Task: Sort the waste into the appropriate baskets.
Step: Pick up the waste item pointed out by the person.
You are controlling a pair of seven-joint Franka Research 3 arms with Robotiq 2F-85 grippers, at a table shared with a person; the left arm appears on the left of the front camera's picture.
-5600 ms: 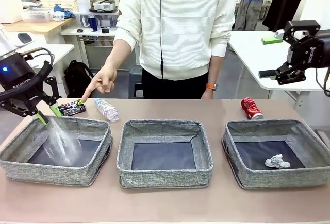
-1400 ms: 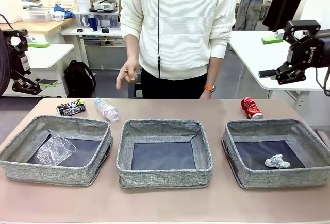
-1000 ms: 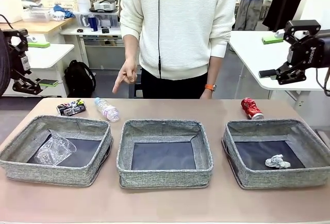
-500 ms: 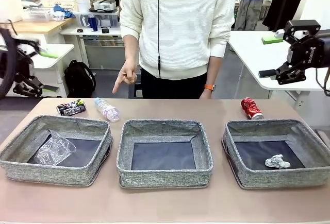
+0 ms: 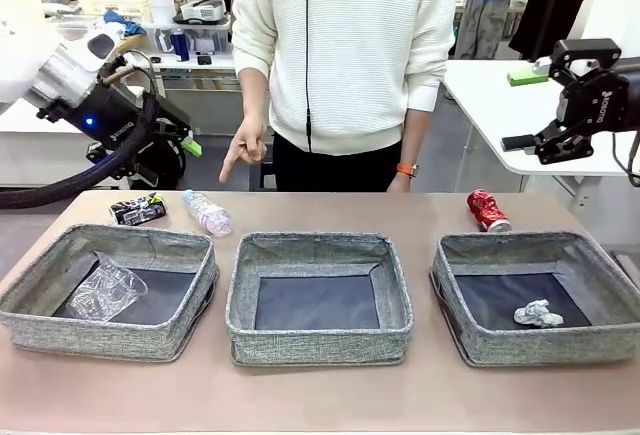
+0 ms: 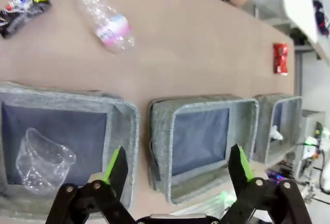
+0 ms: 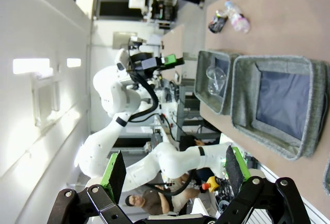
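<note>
The left claw (image 6: 176, 163) is hanging up in the air at the left side of the table (image 5: 320, 395). Its two fingers are standing wide apart and are holding nothing. In the left wrist view it is looking down on all the baskets. The right claw (image 7: 174, 168) is hanging high at the right side, up behind the right basket (image 5: 540, 350). It is wide open too, with nothing in it.

Three baskets are sitting in a row on the table. The cup (image 5: 105, 290) is lying in the left basket (image 5: 110, 335), close to its left wall. The paper ball (image 5: 538, 313) is lying in the right basket, on the dark bottom. The middle basket (image 5: 320, 340) is sitting between them.

The black can (image 5: 138, 210) is lying on the table just behind the left basket, by the middle of its far edge. The bottle (image 5: 207, 213) is lying on its side near the can, to the right of it and not touching it. The red can (image 5: 488, 210) is lying on the table just behind the right basket, by its far left corner.

A person is standing at the far side of the table. One hand (image 5: 243, 147) is pointing a finger down, in the air above the far edge, a little to the right of the bottle.
</note>
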